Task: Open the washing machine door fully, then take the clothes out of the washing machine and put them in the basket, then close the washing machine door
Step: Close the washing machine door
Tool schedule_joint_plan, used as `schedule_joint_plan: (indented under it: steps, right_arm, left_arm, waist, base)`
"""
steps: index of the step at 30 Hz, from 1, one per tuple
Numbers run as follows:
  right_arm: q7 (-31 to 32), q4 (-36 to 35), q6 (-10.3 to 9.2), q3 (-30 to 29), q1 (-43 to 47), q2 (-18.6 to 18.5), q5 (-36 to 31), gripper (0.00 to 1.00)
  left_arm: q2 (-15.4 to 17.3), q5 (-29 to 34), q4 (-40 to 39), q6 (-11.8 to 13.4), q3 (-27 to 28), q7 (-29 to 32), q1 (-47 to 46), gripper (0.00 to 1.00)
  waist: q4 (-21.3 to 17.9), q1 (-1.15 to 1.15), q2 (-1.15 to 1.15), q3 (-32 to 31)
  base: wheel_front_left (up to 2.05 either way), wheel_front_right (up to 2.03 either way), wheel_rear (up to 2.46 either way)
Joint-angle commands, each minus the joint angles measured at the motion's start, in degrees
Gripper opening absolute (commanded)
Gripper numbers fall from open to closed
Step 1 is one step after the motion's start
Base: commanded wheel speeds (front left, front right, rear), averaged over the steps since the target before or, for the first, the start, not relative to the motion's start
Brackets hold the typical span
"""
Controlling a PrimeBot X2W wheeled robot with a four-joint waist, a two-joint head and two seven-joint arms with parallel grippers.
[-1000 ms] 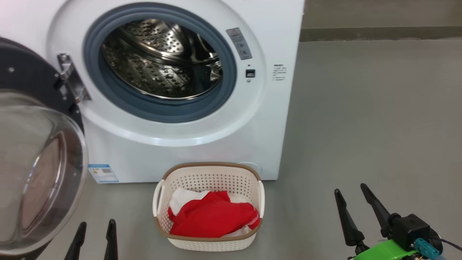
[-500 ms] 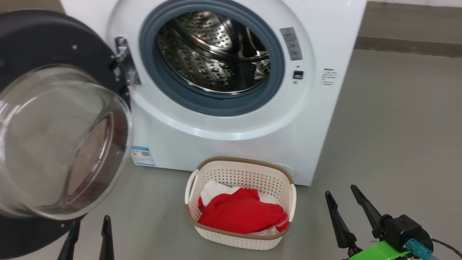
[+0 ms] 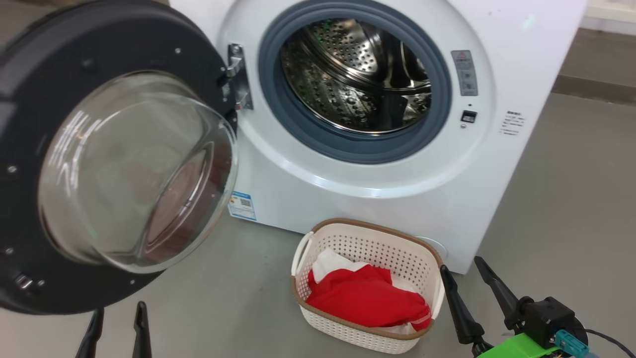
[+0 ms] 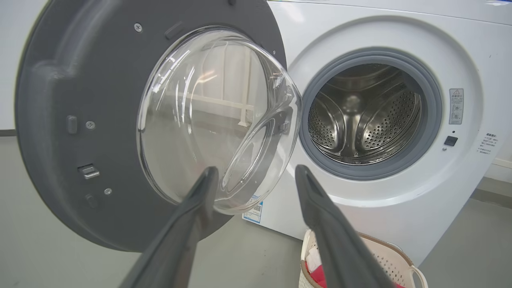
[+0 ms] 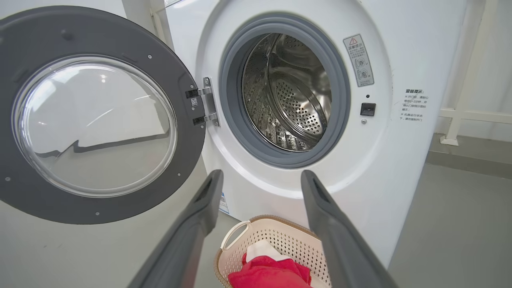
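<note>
View has been turned toward open door [image 3: 99, 40], clothes [image 3: 367, 298] already placed in basket [image 3: 377, 228], left claw [image 3: 119, 308] and right claw [image 3: 460, 264] released.

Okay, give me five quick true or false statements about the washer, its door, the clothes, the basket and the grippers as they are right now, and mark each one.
1. The washing machine door is swung open. True.
2. Red clothes lie in the drum. False: the drum looks empty, and the red clothes are in the basket.
3. The basket stands on the floor in front of the washing machine. True.
4. The right gripper is shut on a garment. False: the right gripper is open and holds nothing.
5. The left gripper is open. True.
</note>
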Motion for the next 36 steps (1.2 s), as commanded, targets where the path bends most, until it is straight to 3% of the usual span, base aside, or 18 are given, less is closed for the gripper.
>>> schedule_joint_plan:
  steps: [1,11,30,31,33,36]
  right_arm:
    - [-0.4,-1.6,0.36,1.6,-2.3,-0.5,0.2,1.0]
    - [-0.4,-1.5,0.36,2.1,-2.7,-0.5,0.0,1.0]
    - [-0.4,-0.9,0.36,2.5,-2.9,-0.5,-0.4,1.0]
    - [-0.4,-0.9,0.36,2.5,-2.9,-0.5,-0.4,1.0]
    - [-0.4,-0.8,0.36,2.4,-2.8,-0.5,-0.4,1.0]
    - [-0.4,-0.8,0.36,2.4,-2.6,-0.5,-0.4,1.0]
  left_arm:
    - [0.6,0.7,-1.8,0.6,2.0,-0.5,-0.9,1.0]
    - [0.7,0.2,-2.1,1.3,2.8,-0.5,-0.3,1.0]
    - [0.5,0.5,-2.8,1.8,2.9,-0.5,0.2,1.0]
    - [0.5,0.7,-2.8,1.8,2.8,-0.5,0.2,0.49]
    - [0.6,0.9,-2.8,1.9,2.8,-0.5,0.0,0.0]
    - [1.2,1.2,-3.1,2.4,3.3,-0.5,-1.3,0.0]
  waist:
    - [1.9,0.0,0.0,-0.5]
    - [4.7,0.0,0.0,-0.2]
    - [5.0,0.0,0.0,0.3]
    - [5.0,0.0,0.0,0.3]
    - [5.0,0.0,0.0,0.2]
    - [5.0,0.0,0.0,0.2]
  base:
    - [0.0,0.0,0.0]
    - [0.0,0.0,0.0]
    - [0.0,0.0,0.0]
    - [0.0,0.0,0.0]
    - [0.0,0.0,0.0]
    - [0.0,0.0,0.0]
